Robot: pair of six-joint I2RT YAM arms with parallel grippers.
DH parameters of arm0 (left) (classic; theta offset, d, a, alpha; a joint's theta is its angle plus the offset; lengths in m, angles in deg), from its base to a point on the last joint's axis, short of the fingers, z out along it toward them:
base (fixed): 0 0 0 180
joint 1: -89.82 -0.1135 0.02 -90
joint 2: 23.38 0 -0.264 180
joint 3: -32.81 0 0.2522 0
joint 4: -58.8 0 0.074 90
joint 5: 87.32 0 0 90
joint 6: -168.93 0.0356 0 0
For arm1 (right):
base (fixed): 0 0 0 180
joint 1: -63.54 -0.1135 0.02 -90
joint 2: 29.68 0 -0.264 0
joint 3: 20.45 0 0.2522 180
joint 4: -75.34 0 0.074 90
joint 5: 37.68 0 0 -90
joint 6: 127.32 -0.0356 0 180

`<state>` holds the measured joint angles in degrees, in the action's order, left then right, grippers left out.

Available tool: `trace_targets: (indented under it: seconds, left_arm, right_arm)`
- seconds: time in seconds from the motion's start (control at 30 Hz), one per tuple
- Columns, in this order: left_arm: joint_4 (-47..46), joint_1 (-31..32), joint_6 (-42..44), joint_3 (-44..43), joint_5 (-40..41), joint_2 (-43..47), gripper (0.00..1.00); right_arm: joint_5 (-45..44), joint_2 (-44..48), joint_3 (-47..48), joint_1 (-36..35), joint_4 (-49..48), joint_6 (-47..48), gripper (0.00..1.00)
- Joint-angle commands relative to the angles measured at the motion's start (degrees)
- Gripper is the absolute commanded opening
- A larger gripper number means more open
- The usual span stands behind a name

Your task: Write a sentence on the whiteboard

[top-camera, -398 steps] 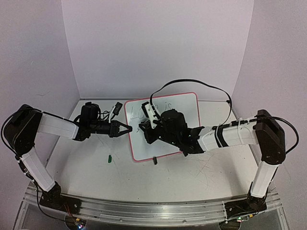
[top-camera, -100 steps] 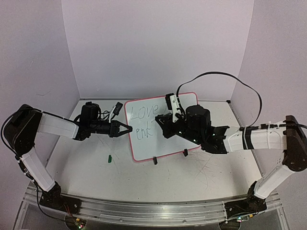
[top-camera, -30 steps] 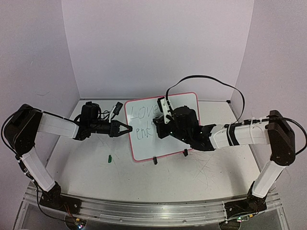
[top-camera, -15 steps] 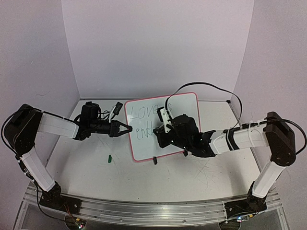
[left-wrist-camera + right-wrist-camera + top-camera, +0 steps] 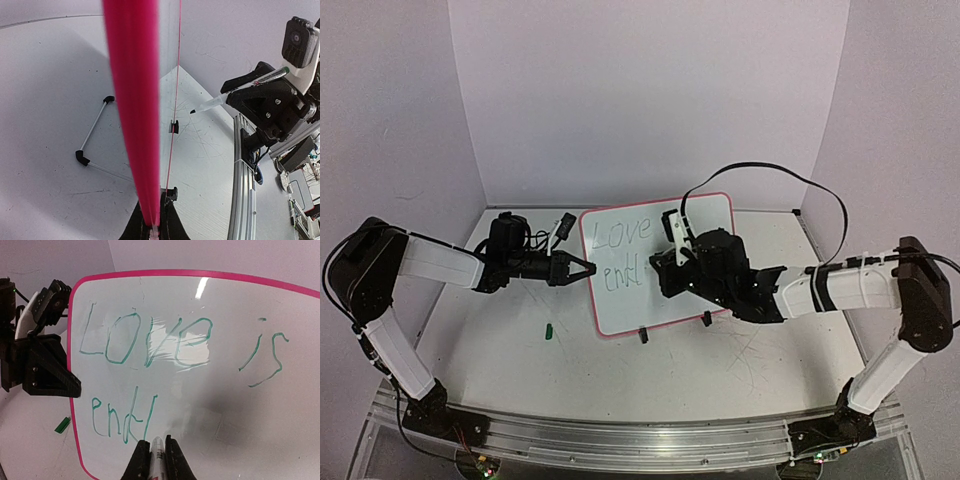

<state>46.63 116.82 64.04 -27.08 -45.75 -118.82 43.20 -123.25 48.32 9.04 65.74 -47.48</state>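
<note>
At the far middle of the worktop (image 5: 520, 370) the whiteboard (image 5: 710, 220) stands upright on its black clip feet. My left jaws (image 5: 154, 227) are clamped on its pink frame at the left edge, steadying it. My right jaws (image 5: 154, 447) are closed on a marker (image 5: 215, 102) and hold it in front of the board's face, with the tip at the foot of the last stroke on the lower line. The sentence (image 5: 180, 347) reads "Love is" on the upper line and "endl" below, in green. I judge the task well past half: the first line is complete, while the second word looks unfinished and room remains to its right. A small green piece (image 5: 548, 330), possibly the cap, lies on the worktop, left of the board.
</note>
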Motion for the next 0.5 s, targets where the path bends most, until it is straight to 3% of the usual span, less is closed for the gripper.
trace_targets:
  seconds: [0.0, 0.47]
  left_arm:
    - [0.55, -0.02, 3.03, -1.87, 4.48, -0.48, 0.00]
    - [0.55, -0.02, 3.25, -1.81, 4.53, -0.41, 0.00]
  right_arm:
    - [2.26, -1.42, 1.91, 0.29, -1.79, -0.95, 0.00]
    - [0.36, -4.08, 2.92, 0.28, -2.25, -1.01, 0.00]
